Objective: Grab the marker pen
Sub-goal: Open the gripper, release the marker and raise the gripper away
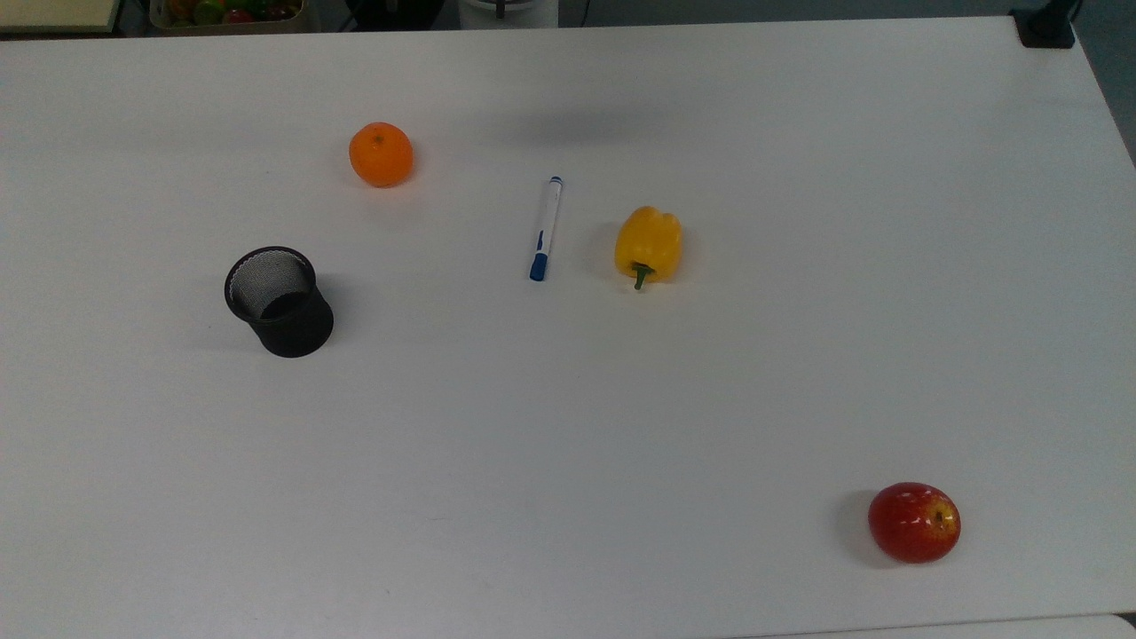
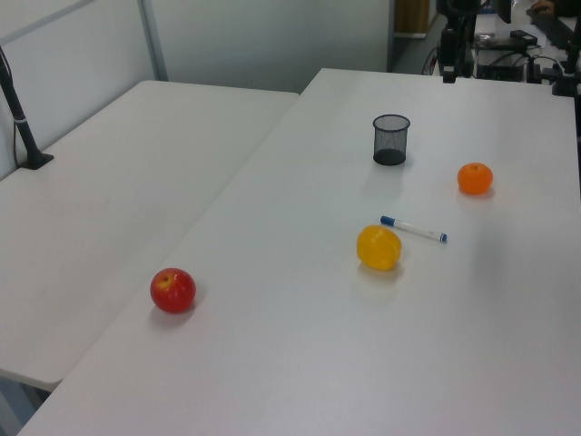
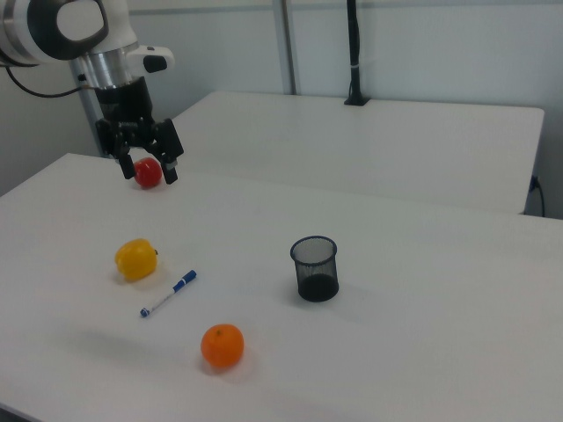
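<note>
The marker pen [image 1: 545,228] lies flat on the white table [image 1: 568,426], white barrel with its blue cap toward the top view's bottom. It rests between the yellow pepper [image 1: 649,243] and the orange [image 1: 381,154]. In the right view the marker pen [image 3: 168,294] lies just right of the pepper [image 3: 135,259]. My gripper [image 3: 149,174] hangs high above the table, well up and away from the pen, open, with nothing between its fingers. In the left view the pen [image 2: 413,229] lies just behind the pepper [image 2: 379,248].
A black mesh cup [image 1: 279,302] stands upright at the top view's left. A red apple [image 1: 914,522] sits near the top view's bottom right corner. A second white table [image 2: 109,209] adjoins on the left view's left.
</note>
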Robot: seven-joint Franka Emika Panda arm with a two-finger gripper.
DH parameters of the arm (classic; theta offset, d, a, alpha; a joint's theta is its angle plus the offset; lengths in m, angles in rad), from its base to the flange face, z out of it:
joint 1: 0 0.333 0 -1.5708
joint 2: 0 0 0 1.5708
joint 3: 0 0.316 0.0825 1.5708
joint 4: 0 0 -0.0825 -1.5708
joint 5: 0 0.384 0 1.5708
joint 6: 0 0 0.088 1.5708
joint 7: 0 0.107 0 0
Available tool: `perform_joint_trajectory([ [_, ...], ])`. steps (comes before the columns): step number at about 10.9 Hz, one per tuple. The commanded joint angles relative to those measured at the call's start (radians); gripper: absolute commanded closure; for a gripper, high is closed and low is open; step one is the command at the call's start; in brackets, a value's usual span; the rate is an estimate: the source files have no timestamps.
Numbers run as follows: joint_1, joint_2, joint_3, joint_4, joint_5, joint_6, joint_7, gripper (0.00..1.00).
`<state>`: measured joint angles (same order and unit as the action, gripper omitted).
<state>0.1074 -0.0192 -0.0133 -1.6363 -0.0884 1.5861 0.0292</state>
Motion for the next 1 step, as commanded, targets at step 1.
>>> perform_joint_trajectory([
  [1,0.003,-0.016,-0.007,-0.014,0.01,-0.008,-0.011,0.0],
])
